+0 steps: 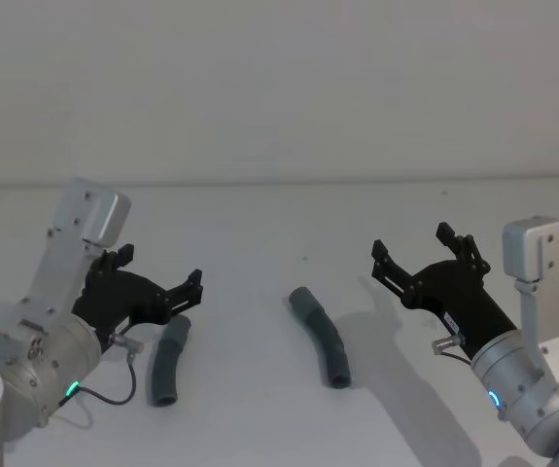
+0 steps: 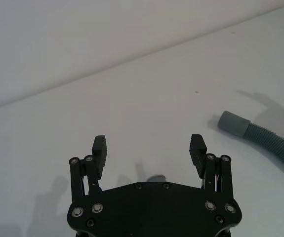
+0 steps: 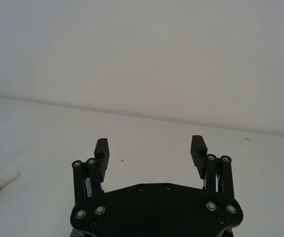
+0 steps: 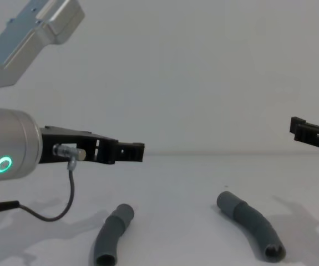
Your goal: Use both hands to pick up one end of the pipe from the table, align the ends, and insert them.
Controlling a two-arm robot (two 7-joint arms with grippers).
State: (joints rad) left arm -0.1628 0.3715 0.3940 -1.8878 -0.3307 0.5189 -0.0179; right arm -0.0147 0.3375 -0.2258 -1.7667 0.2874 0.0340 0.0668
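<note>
Two dark grey pipe pieces lie on the white table (image 1: 260,219). The shorter piece (image 1: 169,362) (image 4: 114,233) lies just below my left gripper (image 1: 160,269) (image 2: 148,145) (image 4: 128,151), which hovers open and empty above it. At the edge of the right wrist view there is a white tip (image 3: 6,176) on a grey body. The longer, partly ribbed piece (image 1: 321,336) (image 4: 251,224) (image 2: 260,140) lies mid-table, its open mouth (image 4: 274,252) toward me. To its right, raised off the table, my right gripper (image 1: 411,241) (image 3: 150,148) (image 4: 300,128) is open and holds nothing.
A black cable (image 1: 104,397) loops from the left wrist down near the table, beside the shorter piece. A plain white wall (image 1: 279,88) rises behind the table's far edge. Bare table lies between the two pieces and beyond them.
</note>
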